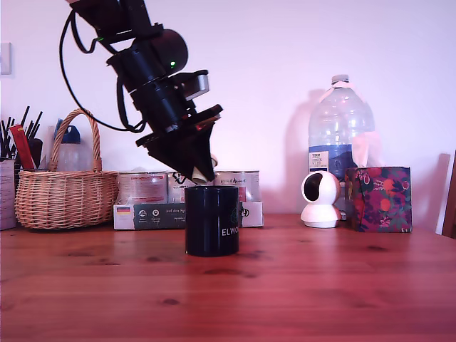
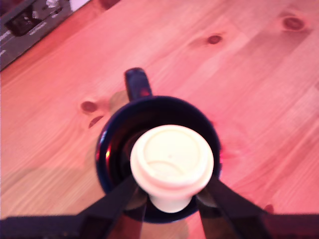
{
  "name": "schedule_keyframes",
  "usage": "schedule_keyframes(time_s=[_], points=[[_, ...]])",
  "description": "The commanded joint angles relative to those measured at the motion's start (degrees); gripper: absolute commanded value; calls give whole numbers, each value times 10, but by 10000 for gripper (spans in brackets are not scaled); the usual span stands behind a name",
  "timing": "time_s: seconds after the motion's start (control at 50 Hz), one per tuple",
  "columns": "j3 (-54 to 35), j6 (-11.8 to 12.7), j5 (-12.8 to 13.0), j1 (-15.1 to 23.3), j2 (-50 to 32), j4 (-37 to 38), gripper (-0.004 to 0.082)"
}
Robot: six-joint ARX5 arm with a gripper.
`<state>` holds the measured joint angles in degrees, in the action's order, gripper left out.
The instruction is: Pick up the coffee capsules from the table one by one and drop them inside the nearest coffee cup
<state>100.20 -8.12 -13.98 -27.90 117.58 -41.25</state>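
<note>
A black glossy coffee cup [image 1: 211, 220] with white letters stands on the reddish-brown table [image 1: 320, 285]. My gripper [image 1: 201, 173] hangs tilted just above its rim, shut on a beige coffee capsule [image 1: 206, 171]. In the wrist view the capsule [image 2: 172, 160] shows its wide flat rim, held between the two dark fingers [image 2: 115, 201] directly over the cup's open mouth [image 2: 112, 144]. The cup's handle [image 2: 137, 83] points away from the gripper. No other capsule is in view.
Behind the cup, silver labelled tins [image 1: 142, 187] stand on a flat box [image 1: 153, 214]. A wicker basket [image 1: 65, 192] is at the exterior view's left. A white camera [image 1: 320, 199], a water bottle [image 1: 340, 135] and a patterned box [image 1: 377, 199] stand at the right.
</note>
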Motion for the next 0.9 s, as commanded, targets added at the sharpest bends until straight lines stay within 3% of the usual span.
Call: schedule_keyframes(time_s=[0.0, 0.64, 0.68, 0.76, 0.8, 0.88], points=[[5, -5, -1, 0, 17, 1, 213], [5, -4, -1, 0, 17, 11, 230], [5, -4, -2, 0, 17, 12, 304], [5, -4, -6, 0, 17, 19, 604], [6, 2, -5, 0, 17, 20, 712], [7, 1, -9, 0, 17, 18, 770]])
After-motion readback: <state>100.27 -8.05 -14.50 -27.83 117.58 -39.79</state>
